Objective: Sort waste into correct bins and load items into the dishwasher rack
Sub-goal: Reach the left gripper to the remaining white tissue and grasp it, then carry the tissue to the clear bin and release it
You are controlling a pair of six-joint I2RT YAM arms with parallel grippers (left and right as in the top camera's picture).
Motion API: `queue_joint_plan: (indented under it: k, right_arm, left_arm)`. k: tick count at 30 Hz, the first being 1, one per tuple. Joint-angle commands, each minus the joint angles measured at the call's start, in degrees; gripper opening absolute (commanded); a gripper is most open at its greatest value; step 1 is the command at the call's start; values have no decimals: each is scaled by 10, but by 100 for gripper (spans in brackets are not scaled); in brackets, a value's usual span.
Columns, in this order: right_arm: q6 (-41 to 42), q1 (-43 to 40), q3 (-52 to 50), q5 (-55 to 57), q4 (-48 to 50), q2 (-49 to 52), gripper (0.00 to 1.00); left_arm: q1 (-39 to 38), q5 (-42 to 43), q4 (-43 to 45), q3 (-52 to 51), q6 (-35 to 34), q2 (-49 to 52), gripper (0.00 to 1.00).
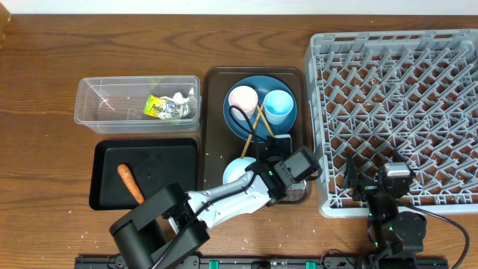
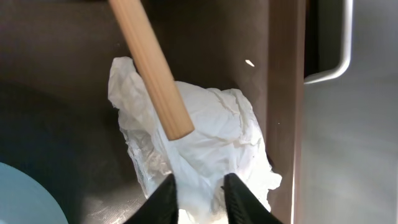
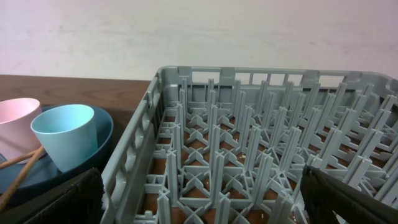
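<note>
Pinching paper with my left tool narrowed on it, I risk flicking the chopstick resting across it just ahead.

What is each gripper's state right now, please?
Left gripper: closed on the crumpled white paper.
Right gripper: open, holding nothing.

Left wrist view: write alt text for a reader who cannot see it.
A crumpled white paper lies on a brown tray floor, the left tool set over its near edge with paper filling the gap between its black fingers. A wooden chopstick reaches over the paper from the top; a pale-blue bowl edges in lower left.
</note>
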Motion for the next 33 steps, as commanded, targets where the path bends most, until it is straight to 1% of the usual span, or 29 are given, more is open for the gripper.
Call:
queue_joint_plan:
  k: [1, 3, 4, 5, 10, 18, 23, 33]
  right_arm:
    - [-9, -4, -1, 1, -2, -1, 99]
    - [-9, -4, -1, 1, -2, -1, 99]
    - [-9, -4, -1, 1, -2, -1, 99]
    - [-9, -4, -1, 1, -2, -1, 99]
    - [-9, -4, -1, 1, -2, -1, 99]
    - [-9, -4, -1, 1, -2, -1, 99]
    - [-9, -4, -1, 1, -2, -1, 99]
    - [-9, -4, -1, 1, -2, -1, 99]
  left_arm:
    - [-1, -13, -2, 1, -1, 7, 19]
    - [-1, -13, -3, 1, -1, 7, 10]
    - [-1, -13, -4, 1, -1, 7, 7]
    - [-1, -13, -5, 1, -1, 7, 6]
    - [-1, -8, -10, 1, -1, 7, 6]
    - [-1, 89, -4, 1, -1, -16, 6]
    - [-1, 124, -6, 1, -1, -57, 6]
    - [-1, 125, -14, 1, -1, -173, 6]
